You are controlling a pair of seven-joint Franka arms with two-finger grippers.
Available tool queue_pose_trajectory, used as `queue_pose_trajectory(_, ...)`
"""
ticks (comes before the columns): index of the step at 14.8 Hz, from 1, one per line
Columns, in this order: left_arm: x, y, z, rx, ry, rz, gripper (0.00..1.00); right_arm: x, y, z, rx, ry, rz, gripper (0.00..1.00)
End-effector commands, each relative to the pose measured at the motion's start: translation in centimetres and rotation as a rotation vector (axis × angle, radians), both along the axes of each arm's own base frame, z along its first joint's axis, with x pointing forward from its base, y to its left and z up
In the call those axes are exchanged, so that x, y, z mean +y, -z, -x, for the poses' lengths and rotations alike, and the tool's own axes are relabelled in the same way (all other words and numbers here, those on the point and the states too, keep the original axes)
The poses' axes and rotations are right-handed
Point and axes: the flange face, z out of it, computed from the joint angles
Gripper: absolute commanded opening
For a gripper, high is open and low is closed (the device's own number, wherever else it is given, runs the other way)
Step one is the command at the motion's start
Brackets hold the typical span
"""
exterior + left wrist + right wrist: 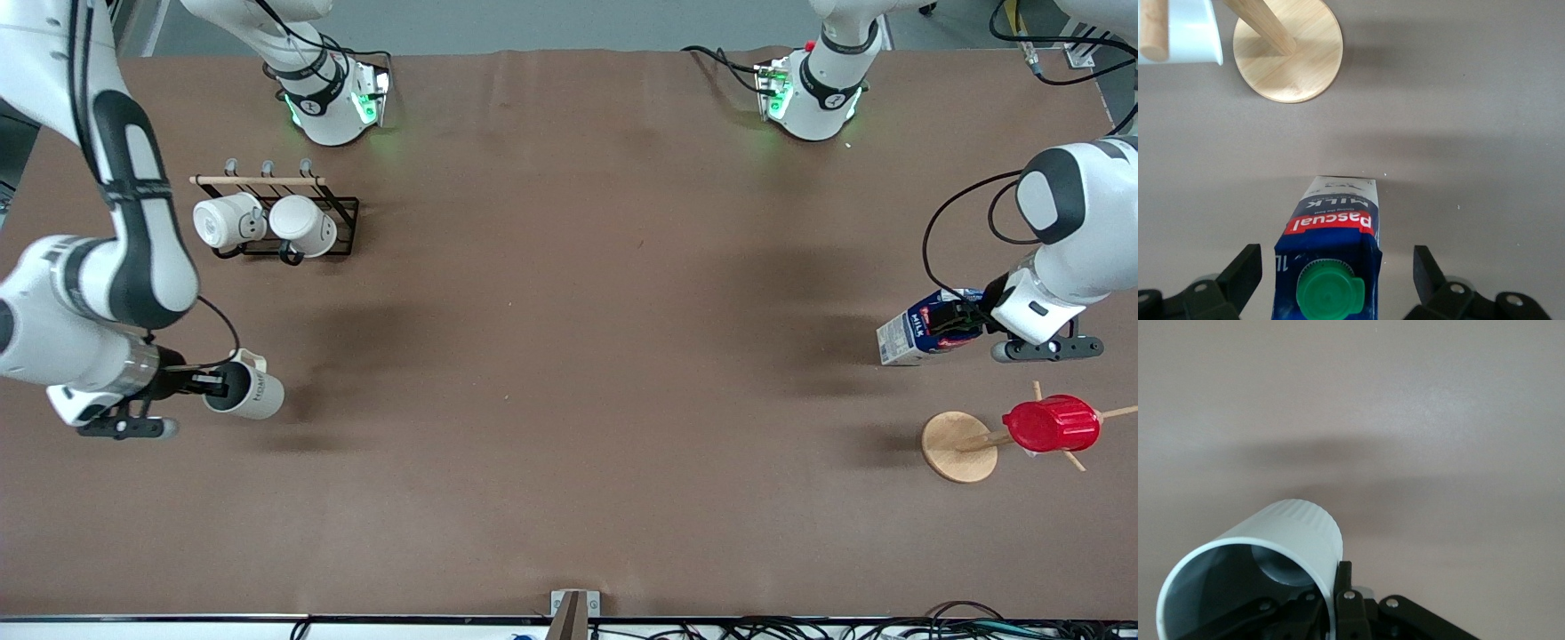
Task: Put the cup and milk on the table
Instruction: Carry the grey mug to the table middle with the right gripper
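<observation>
The cup (pixel 253 394) is cream-white with dark lettering. My right gripper (pixel 222 384) is shut on its rim and holds it on its side well above the table (pixel 569 356), toward the right arm's end. In the right wrist view one finger (pixel 1345 583) presses the outside of the cup (pixel 1285 533) and the other is hidden inside it. The milk (pixel 925 327) stands upright on the table toward the left arm's end. My left gripper (pixel 965 320) is open around its top. In the left wrist view there are gaps between the fingers (pixel 1245 270) and the milk (pixel 1331 227).
A black wire rack (pixel 342 227) with two white mugs (pixel 267 222) stands near the right arm's base. A wooden cup tree (pixel 958 446) carrying a red ribbed cup (pixel 1051 424) stands nearer the front camera than the milk; its base shows in the left wrist view (pixel 1288 53).
</observation>
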Motion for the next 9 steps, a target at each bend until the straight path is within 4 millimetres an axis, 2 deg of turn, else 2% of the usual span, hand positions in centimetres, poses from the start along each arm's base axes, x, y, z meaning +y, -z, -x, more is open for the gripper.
queue_pose_trajectory(1, 0.3, 1.0, 0.7, -0.017, 0.003, -0.002, 0.99, 5.9, -3.6, -0.7, 0.050, 0.095, -0.033, 0.00)
queue_pose_trajectory(2, 0.4, 1.2, 0.7, -0.015, 0.002, -0.002, 0.99, 8.6, -4.2, -0.8, 0.053, 0.126, -0.043, 0.00)
queue_pose_trajectory(3, 0.5, 1.2, 0.7, -0.015, 0.000, -0.002, 0.99, 12.0, -4.2, -0.5, 0.068, 0.141, -0.061, 0.00)
queue_pose_trajectory(7, 0.9, 1.6, 1.1, -0.005, -0.007, 0.000, 0.98, 23.2, -4.5, 1.4, 0.085, 0.155, -0.066, 0.00)
queue_pose_trajectory(9, 1.0, 1.5, 1.2, -0.006, -0.010, -0.001, 0.91, 30.5, -4.5, 3.1, 0.023, 0.174, -0.008, 0.00)
